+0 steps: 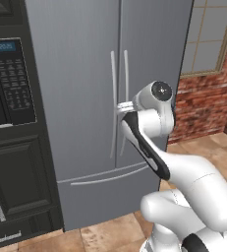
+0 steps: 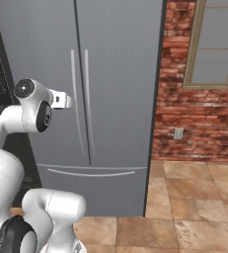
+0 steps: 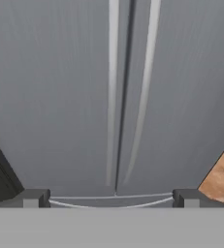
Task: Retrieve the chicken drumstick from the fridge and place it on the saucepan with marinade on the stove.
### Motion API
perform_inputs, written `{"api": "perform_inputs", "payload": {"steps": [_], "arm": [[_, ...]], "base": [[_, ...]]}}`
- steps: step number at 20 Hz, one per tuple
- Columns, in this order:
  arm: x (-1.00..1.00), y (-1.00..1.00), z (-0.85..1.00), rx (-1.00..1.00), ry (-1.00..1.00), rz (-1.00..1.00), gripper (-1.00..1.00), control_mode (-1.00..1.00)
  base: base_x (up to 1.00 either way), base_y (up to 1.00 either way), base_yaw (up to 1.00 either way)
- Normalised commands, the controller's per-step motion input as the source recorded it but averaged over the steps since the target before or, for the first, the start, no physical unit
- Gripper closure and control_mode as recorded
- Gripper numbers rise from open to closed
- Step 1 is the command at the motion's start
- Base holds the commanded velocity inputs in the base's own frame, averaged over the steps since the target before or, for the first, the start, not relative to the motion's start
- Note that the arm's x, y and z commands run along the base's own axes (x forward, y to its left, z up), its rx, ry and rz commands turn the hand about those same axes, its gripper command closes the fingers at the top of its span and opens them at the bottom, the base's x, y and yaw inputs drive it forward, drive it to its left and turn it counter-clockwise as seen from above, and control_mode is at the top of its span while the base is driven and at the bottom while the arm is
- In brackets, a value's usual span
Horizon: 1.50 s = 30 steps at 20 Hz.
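Jaws spread wide before the closed fridge (image 3: 60, 97), its long handles (image 3: 112, 92) upright.

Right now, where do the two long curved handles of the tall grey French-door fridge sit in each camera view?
Left base view: the handle pair runs down centre frame, the open gripper right at it.
Right base view: the handles stand left of centre, beside the gripper.
Hand view: the handles fill the middle, top to near bottom.
Shared landmark: the dark door seam between them.
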Motion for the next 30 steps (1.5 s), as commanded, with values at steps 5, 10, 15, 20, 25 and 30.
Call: {"api": "perform_inputs", "payload": {"steps": [5,10,15,20,25,30], "arm": [[0.53,0.01,0.0,0.0,-0.04,0.0,-1.0,-1.0],[0.61,0.0,-0.01,0.0,0.0,0.0,-1.0,-1.0],[0.6,0.0,-0.06,0.0,0.04,0.0,-1.0,-1.0],[0.22,0.0,-0.4,0.0,0.01,0.06,-1.0,-1.0],[0.05,0.0,-0.48,0.0,0.0,0.07,-1.0,-1.0],[0.24,0.0,-0.11,0.0,0.0,0.01,-1.0,-1.0]], "base": [[0.0,0.0,0.0],[0.0,0.0,0.0],[0.0,0.0,0.0],[0.0,0.0,0.0],[0.0,0.0,0.0],[0.0,0.0,0.0]]}}
